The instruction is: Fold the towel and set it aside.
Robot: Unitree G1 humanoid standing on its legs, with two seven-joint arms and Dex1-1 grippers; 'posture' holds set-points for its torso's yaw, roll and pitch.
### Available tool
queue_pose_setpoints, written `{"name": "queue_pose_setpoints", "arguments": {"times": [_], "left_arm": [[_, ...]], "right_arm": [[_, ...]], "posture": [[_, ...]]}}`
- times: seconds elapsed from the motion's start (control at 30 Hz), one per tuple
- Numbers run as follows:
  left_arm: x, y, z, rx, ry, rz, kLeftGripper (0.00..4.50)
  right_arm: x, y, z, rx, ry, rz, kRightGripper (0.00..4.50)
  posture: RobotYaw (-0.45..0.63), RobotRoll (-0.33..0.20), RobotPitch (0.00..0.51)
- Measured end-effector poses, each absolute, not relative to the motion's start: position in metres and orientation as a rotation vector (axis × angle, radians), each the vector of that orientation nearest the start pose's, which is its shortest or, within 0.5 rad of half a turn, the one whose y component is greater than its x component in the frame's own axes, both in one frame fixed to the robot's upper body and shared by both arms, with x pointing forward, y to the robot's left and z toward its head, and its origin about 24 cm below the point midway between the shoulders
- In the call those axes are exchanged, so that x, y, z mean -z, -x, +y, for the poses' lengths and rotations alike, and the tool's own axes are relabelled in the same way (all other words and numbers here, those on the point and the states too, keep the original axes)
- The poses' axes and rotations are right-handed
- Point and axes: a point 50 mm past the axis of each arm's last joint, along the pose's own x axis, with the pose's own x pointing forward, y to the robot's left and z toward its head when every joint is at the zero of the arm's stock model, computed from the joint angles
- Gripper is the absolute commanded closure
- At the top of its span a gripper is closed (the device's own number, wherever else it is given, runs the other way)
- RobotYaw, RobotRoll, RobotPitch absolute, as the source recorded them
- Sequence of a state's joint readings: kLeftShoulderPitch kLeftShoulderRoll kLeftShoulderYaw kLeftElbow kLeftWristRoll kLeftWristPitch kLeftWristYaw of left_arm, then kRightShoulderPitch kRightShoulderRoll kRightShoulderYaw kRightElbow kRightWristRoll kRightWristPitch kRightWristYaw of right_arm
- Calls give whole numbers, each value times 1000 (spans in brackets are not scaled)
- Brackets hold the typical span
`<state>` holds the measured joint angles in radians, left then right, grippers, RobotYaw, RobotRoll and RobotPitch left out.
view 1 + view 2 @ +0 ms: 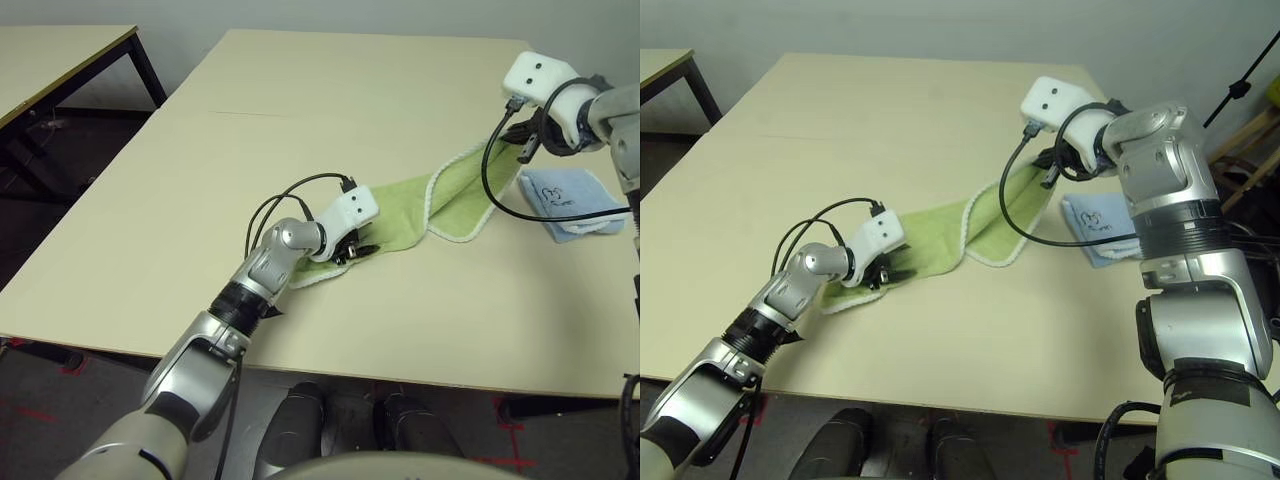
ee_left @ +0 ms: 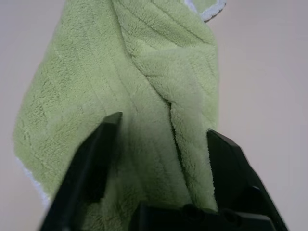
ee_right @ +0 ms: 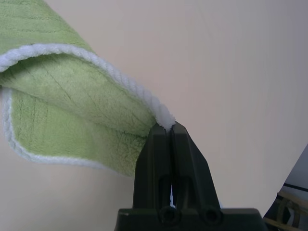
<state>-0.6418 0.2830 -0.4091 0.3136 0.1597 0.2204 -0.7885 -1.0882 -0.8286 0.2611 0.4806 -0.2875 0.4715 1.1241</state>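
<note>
Right wrist view: right claw (image 3: 171,129) pinched on towel (image 1: 400,220) corner, raised at far right | left claw (image 2: 159,159) spread wide over near-left end on table (image 1: 200,180) | advice: close left on both layers before lifting, keep edges aligned.

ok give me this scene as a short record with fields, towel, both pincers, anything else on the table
towel: light green terry towel with white edging, stretched and twisted across the table between the two arms
left pincer: open, low at the towel's near end, fingers straddling the bunched cloth
right pincer: shut on the towel's white-edged corner, held up off the table
other item: folded light blue cloth lying beside the towel's far end, under the right arm
fold status: not yet folded
</note>
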Motion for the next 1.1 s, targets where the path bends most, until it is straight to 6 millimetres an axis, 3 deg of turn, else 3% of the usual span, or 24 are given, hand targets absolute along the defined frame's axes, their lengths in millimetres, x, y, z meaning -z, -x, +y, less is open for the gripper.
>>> {"name": "queue_pose_setpoints", "arguments": {"times": [0.13,0.2,0.27,0.6,0.73,0.87,1.0,1.1], "left_arm": [[-95,-328,70,1074,-669,184,34],[-95,-327,70,1077,-674,188,448],[-94,-327,71,1078,-683,191,981],[-94,-327,72,1079,-714,194,4468],[-97,-323,65,1128,-591,226,4468],[-120,-308,54,1282,-284,269,4468],[-171,-285,42,1530,186,303,4468],[-206,-285,43,1594,407,237,4468]], "right_arm": [[-264,-362,-246,-556,937,450,4500],[-264,-362,-246,-556,937,451,4500],[-264,-362,-246,-557,936,452,4500],[-264,-361,-246,-561,934,456,4500],[-265,-360,-247,-566,935,461,4500],[-267,-359,-252,-556,939,471,4500],[-269,-357,-256,-542,942,478,4500],[-269,-357,-256,-543,944,476,4500]], "posture": [[106,0,125],[106,0,126],[106,0,127],[109,0,128],[109,0,126],[107,0,125],[105,0,120],[100,0,118]]}}
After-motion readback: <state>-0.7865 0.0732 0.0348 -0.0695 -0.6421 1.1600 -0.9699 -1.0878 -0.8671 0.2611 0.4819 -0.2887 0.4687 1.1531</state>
